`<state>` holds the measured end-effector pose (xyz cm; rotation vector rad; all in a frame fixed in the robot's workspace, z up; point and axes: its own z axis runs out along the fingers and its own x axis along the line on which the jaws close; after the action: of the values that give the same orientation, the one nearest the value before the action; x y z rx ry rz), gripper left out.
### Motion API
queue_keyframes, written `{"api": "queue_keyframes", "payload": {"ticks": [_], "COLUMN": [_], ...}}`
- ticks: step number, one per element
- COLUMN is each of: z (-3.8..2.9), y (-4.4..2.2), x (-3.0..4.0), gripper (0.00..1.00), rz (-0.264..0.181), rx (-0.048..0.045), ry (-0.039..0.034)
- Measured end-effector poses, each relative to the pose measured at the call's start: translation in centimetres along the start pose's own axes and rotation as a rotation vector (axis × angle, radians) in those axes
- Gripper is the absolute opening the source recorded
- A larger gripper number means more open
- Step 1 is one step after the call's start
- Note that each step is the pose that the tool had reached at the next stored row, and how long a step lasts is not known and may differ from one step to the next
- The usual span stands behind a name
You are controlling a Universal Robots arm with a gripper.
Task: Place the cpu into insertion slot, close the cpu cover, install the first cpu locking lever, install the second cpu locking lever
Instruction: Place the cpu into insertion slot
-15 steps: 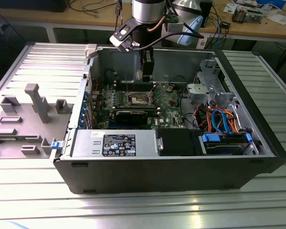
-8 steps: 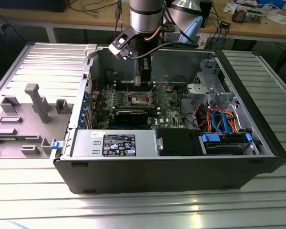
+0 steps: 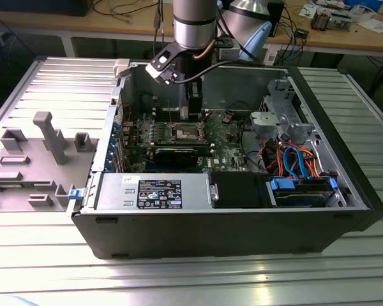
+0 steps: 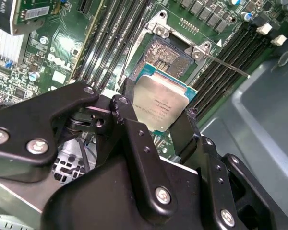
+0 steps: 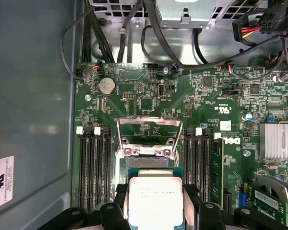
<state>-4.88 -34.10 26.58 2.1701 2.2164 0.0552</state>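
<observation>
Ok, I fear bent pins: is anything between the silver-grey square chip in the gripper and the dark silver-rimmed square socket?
Nothing visible. The gripper holds the silver-grey square chip by the dark square socket, bare in the second wrist view; the thin silvery cover frame stands swung open, off it.

The exterior view looks down at an angle, from moderate range, into the open computer case on the counter. Both wrist views sit close above the motherboard, facing it past the fingers; they share the cpu and surrounding board.
</observation>
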Motion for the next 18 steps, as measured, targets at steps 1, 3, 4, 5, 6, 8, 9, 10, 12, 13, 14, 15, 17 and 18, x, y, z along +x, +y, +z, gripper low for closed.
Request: {"api": "queue_keyframes", "payload": {"ticks": [1, 3, 4, 5, 6, 8, 9, 10, 12, 13, 14, 15, 17, 18], "z": [0.12, 0.15, 0.17, 0.17, 0.17, 0.18, 0.18, 0.18, 0.19, 0.21, 0.23, 0.30, 0.44, 0.76], "y": [-0.01, -0.01, -0.01, -0.01, -0.01, -0.01, -0.01, -0.01, -0.01, -0.01, -0.01, -0.01, -0.02, -0.05], "x": [0.00, 0.00, 0.00, 0.00, 0.00, 0.00, 0.00, 0.00, 0.00, 0.00, 0.00, 0.01, 0.01, 0.03], "gripper": [0.54, 0.54, 0.54, 0.54, 0.54, 0.54, 0.54, 0.54, 0.54, 0.54, 0.54, 0.54, 0.54, 0.54], "rz": [0.000, 0.000, 0.000, 0.000, 0.000, 0.000, 0.000, 0.000, 0.000, 0.000, 0.000, 0.000, 0.000, 0.000], "rx": [-0.0005, -0.0004, -0.0006, -0.0006, -0.0006, -0.0006, -0.0006, -0.0006, -0.0007, -0.0008, -0.0007, -0.0009, -0.0007, -0.0007], "ry": [0.0000, -0.0003, 0.0000, 0.0000, 0.0000, 0.0000, 0.0001, 0.0000, 0.0000, 0.0002, 0.0002, 0.0004, 0.0001, 0.0001]}}
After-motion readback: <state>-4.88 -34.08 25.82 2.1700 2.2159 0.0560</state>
